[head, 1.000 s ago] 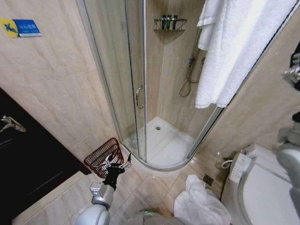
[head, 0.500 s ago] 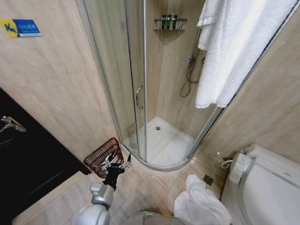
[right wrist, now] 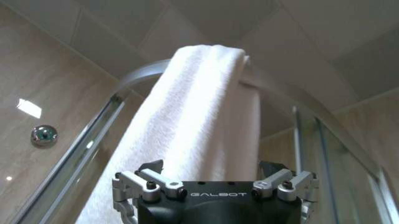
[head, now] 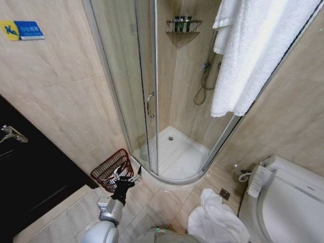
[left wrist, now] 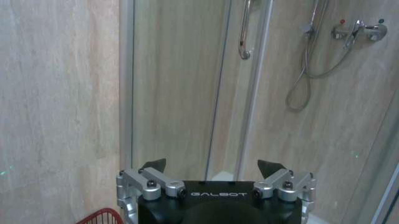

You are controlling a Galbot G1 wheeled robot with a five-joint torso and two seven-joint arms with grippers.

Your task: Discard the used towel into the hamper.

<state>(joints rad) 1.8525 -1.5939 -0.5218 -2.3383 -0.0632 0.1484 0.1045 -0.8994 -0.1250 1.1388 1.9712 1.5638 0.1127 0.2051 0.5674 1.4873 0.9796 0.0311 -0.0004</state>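
Well above the floor, the left gripper [head: 124, 174] points toward the shower with jaws released and bare, higher than the near rim of the hamper [head: 109, 168], which stands against the tiled wall beside the shower door [head: 132, 81]. Open floor tiles [head: 157, 202] run between hamper and a crumpled white towel [head: 216, 221] beside the toilet [head: 286, 202]. The right gripper [right wrist: 212, 173], jaws spread, faces the hanging white towel [right wrist: 193, 121] draped over the shower rail.
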